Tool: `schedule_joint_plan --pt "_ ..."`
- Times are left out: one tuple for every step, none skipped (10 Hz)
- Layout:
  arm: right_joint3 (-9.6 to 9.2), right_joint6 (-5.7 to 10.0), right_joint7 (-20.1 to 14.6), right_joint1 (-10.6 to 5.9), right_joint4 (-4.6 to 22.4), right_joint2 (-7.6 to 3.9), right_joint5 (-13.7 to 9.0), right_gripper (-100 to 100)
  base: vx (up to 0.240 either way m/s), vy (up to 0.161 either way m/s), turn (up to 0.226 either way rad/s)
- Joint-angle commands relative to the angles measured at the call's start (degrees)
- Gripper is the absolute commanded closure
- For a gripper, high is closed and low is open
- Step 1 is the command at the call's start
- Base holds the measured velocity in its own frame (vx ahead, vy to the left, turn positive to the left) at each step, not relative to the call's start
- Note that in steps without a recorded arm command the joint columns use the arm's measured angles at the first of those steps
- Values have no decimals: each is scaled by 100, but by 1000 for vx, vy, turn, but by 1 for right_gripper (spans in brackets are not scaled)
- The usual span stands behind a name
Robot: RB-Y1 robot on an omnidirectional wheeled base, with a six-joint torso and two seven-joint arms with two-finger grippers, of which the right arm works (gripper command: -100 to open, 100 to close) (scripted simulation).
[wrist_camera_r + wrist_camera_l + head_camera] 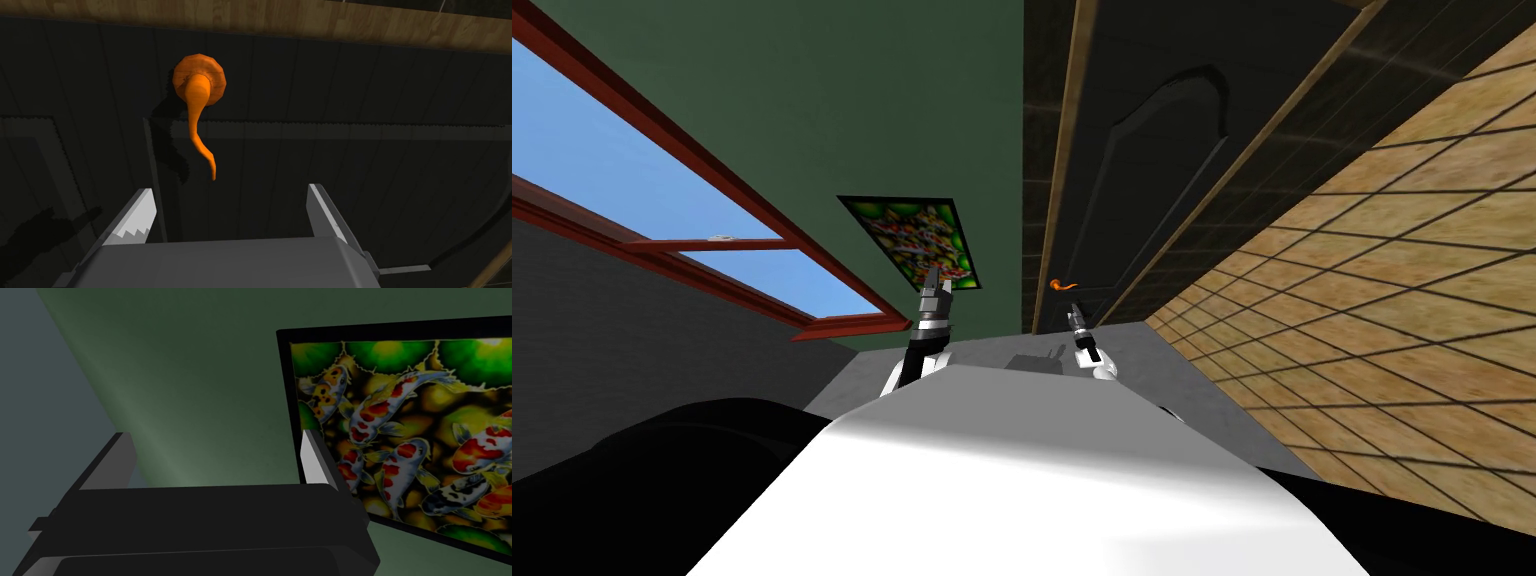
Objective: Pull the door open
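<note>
A dark panelled door (1152, 170) with a light wooden frame stands ahead of me. Its orange lever handle (199, 107) has a round base and a curved tip; in the head view the handle (1059, 286) is a small orange mark. My right gripper (227, 207) is open just short of the handle, whose tip ends a little beyond the gap between the fingers, not touching them. In the head view the right gripper (1076, 317) sits just below the handle. My left gripper (217, 455) is open with nothing between its fingers, held up near the green wall (812, 120).
A framed picture of koi fish (917, 240) hangs on the green wall left of the door. A red-framed window (692, 240) lies further left. A tan tiled wall (1392, 270) runs along the right side. The grey floor (992, 350) reaches the door.
</note>
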State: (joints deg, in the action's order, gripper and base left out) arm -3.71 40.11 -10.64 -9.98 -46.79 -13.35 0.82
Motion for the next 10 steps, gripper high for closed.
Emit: schedule_joint_plan --pt "-9 71 -22 -150 286 -39 -1 -100 80 -53 110" --pt "-9 71 -22 -150 319 -39 -1 -100 48 -33 21" --pt "-15 106 -33 -233 491 -62 -1 -100 37 -25 58" --pt "-21 141 -44 -314 627 -85 -1 -100 48 -35 97" --pt "-21 141 -44 -314 656 -85 -1 -100 38 -35 36" --pt "-26 169 -53 -380 793 -103 -1 -100 41 -44 42" --pt "-31 197 -62 -446 929 -122 -1 -100 61 -46 81" --pt "-36 225 -71 -512 1065 -140 -1 -100 78 -50 83" --pt "-43 268 -85 -614 1275 -168 -1 -100 89 -64 116" --pt "-47 287 -92 -660 1369 -181 -1 -100 79 -66 85"
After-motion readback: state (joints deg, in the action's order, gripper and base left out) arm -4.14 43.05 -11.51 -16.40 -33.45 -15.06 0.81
